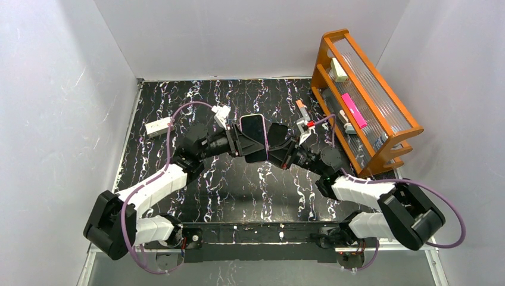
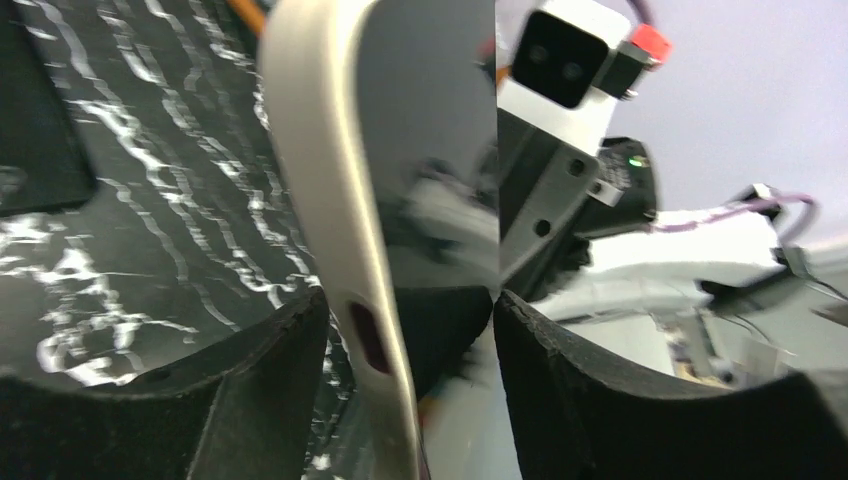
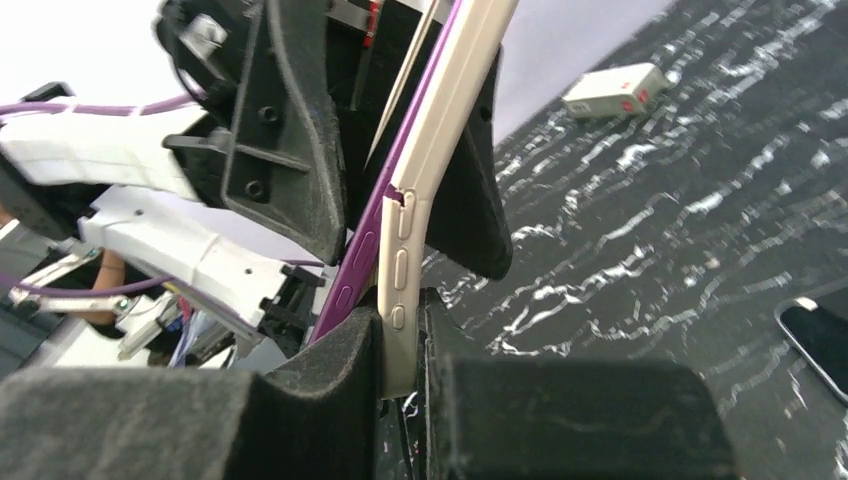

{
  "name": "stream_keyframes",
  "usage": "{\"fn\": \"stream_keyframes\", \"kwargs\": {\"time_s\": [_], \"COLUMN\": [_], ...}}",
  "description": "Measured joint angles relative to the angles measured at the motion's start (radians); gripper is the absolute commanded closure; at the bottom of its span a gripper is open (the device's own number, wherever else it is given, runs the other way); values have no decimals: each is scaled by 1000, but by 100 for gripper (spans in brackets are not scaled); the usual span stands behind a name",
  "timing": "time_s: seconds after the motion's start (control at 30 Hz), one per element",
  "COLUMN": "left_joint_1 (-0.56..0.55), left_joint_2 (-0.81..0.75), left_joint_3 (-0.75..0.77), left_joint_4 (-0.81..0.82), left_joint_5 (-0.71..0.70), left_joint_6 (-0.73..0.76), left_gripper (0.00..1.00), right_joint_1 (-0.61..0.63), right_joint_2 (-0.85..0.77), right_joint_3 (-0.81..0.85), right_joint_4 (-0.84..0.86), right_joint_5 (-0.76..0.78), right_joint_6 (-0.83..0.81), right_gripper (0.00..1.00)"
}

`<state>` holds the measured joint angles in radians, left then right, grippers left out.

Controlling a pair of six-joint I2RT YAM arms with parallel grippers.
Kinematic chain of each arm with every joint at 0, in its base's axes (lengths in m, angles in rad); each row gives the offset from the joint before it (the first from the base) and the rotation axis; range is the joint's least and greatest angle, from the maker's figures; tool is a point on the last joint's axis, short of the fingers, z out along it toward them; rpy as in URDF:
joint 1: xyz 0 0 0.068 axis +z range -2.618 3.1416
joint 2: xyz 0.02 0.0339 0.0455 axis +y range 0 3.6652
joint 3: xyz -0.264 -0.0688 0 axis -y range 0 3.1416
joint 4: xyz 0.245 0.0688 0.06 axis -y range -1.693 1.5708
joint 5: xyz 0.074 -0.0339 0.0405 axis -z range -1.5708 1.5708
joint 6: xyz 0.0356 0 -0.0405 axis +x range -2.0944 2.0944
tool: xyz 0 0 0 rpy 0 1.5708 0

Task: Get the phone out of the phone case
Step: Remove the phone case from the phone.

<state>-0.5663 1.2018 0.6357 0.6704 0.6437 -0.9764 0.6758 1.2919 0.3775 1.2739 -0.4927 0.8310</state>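
Note:
A purple phone with a dark screen [image 1: 252,132], in a cream case, is held up over the middle of the mat between both grippers. In the right wrist view the case's cream edge with side buttons [image 3: 401,265] has come away from the purple phone beside it. My right gripper [image 3: 402,330] is shut on that cream edge and reaches in from the right [image 1: 272,149]. My left gripper [image 1: 240,143] comes from the left. Its fingers [image 2: 270,380] stand on either side of the phone and case, with the cream edge [image 2: 330,200] against one pad.
A wooden rack [image 1: 381,140] with small items stands at the right edge. A white box [image 1: 158,126] lies at the back left and also shows in the right wrist view [image 3: 613,90]. A dark flat slab [image 3: 815,335] lies on the black marbled mat [image 1: 238,185].

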Motion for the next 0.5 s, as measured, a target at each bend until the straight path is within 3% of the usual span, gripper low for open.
{"fn": "stream_keyframes", "kwargs": {"time_s": [0.2, 0.5], "left_joint_1": [0, -30], "left_joint_2": [-24, -40], "left_joint_3": [123, 212], "left_joint_4": [-344, -653], "left_joint_5": [-146, -366], "left_joint_6": [212, 451], "left_gripper": [29, 25], "right_joint_1": [0, 0], "right_joint_2": [-124, -137], "right_joint_3": [-8, 35], "right_joint_4": [-255, -557], "right_joint_5": [103, 237], "right_joint_6": [-39, -3], "right_gripper": [99, 99]}}
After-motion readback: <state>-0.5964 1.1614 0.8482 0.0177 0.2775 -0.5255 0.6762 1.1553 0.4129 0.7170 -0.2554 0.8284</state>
